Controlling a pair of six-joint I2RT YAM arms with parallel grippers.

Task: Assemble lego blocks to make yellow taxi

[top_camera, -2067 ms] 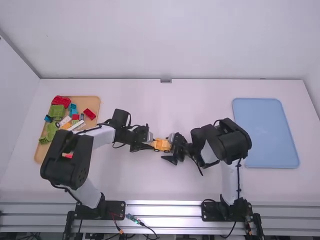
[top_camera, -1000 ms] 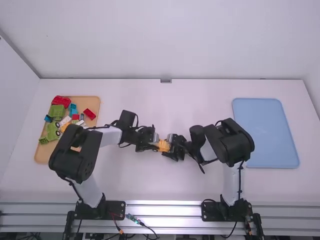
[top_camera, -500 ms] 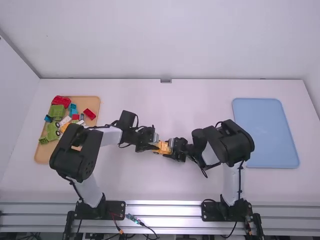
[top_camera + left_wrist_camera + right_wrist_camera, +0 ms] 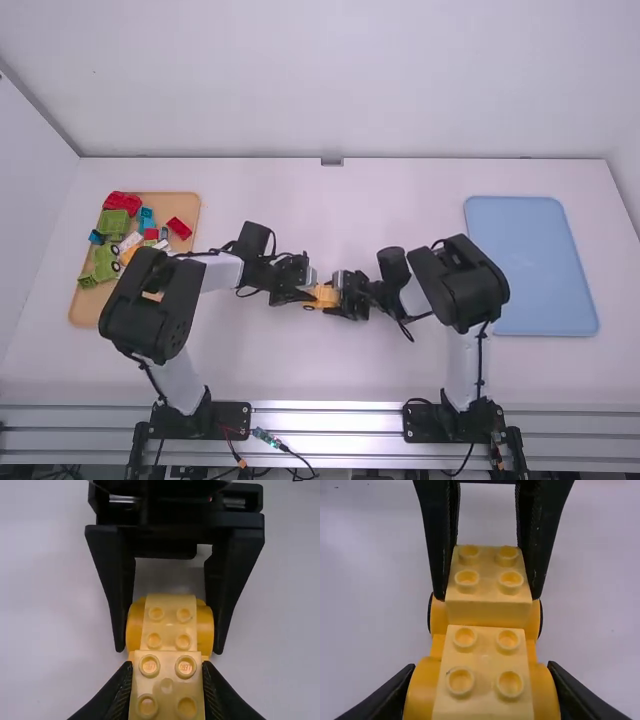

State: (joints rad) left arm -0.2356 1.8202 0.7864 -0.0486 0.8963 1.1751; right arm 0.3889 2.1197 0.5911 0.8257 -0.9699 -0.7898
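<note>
The yellow car [image 4: 325, 296] is between the two grippers near the table's middle, a studded block standing higher at its left end. My left gripper [image 4: 308, 294], left of the car, is shut on that raised block; in the left wrist view the gripper [image 4: 167, 672] has the studded block [image 4: 167, 686] between its fingers. From the right, my right gripper [image 4: 341, 297] is shut on the car's rounded end. In the right wrist view the gripper [image 4: 482, 680] has its fingertips against both yellow rounded sides, beside a lower studded block [image 4: 485, 662]. Dark wheels flank the raised block [image 4: 488, 587].
At the left, a tan tray [image 4: 185, 205] holds loose red, green, blue, white and orange pieces; the left arm's elbow overhangs its near part. A light blue tray [image 4: 530, 265] lies at the right, beyond the right arm's elbow.
My left gripper has moved slightly right along the car. My right gripper, earlier open at the car's right end, has closed on it, after shifting right and then back left.
</note>
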